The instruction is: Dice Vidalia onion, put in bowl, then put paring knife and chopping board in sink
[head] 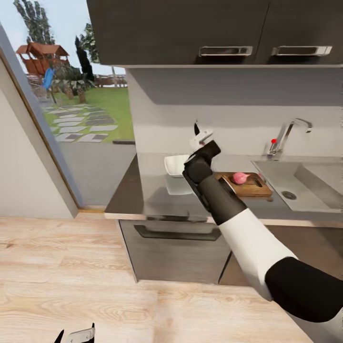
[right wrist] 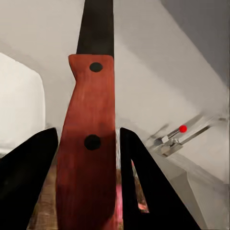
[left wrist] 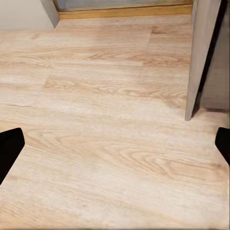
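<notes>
A kitchen scene rendered in simulation. The right gripper was raised above the grey desk, its jaws closed on the paring knife, whose orange-red handle sat between the two dark fingers with the dark blade pointing upward. The Vidalia onion, whole and pinkish-red, lay on the dark-brown chopping board, which rested on the desk just beside the steel sink. The white square bowl stood on the desk on the far side of the board from the sink. The left gripper hung low over the wooden floor, jaws spread wide and holding nothing.
</notes>
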`<state>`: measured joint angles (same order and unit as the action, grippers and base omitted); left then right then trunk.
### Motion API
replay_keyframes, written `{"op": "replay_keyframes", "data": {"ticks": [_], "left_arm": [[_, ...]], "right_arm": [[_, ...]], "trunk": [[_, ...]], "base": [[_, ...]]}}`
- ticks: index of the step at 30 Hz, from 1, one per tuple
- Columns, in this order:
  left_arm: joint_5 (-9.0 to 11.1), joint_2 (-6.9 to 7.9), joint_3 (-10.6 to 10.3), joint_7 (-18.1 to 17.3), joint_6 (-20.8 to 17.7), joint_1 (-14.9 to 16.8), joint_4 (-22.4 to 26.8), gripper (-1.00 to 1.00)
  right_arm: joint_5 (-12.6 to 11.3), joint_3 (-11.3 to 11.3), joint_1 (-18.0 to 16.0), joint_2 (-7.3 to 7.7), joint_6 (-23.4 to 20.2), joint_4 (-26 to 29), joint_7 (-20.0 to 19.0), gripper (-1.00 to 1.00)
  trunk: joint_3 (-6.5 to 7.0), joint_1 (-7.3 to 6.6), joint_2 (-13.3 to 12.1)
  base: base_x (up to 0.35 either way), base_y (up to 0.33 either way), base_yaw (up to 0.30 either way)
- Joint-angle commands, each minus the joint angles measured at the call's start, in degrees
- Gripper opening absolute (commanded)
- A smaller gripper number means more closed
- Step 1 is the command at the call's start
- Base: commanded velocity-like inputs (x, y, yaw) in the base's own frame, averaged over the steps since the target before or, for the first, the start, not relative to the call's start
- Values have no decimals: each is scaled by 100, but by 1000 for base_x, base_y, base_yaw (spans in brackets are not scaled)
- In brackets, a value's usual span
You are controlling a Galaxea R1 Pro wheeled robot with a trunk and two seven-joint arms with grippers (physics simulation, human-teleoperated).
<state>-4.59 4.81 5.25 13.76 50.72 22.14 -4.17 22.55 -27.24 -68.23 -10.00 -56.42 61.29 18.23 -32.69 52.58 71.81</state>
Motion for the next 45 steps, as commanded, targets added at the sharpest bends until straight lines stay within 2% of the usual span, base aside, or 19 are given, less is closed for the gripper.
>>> {"op": "replay_keyframes", "data": {"ticks": [1,7,14,16,21,28,30,45], "left_arm": [[-51,3,46,13,34,9,-22,100],[-51,3,46,13,34,9,-22,100],[-51,3,46,10,-94,9,-22,100],[-51,-4,46,5,-228,9,-22,100],[-51,-6,46,4,-262,9,-20,100],[-52,-6,46,4,-264,9,-16,100],[-51,-6,46,4,-265,9,-17,100],[-51,-6,46,4,-265,9,-17,100]], "right_arm": [[27,-70,-6,0,-27,-71,50,-100],[142,-278,-6,0,-27,-438,49,-100],[187,-291,-6,0,-32,-535,49,-100],[281,-291,-6,0,-31,-605,49,-100],[391,-299,-8,0,-33,-910,49,-100],[867,-308,-9,0,-31,-1282,43,-100],[926,-308,-8,0,-30,-1388,42,-100],[997,-308,-6,0,-31,-1588,41,-100]], "trunk": [[-5,0,4],[-5,0,4],[-5,0,4],[-5,0,4],[-5,0,4],[-5,0,4],[-5,0,4],[-5,0,4]], "base": [[0,-316,0],[0,-316,0],[0,-317,0],[0,-317,0],[0,-274,0],[0,-52,0],[0,-7,0],[0,-1,0]]}}
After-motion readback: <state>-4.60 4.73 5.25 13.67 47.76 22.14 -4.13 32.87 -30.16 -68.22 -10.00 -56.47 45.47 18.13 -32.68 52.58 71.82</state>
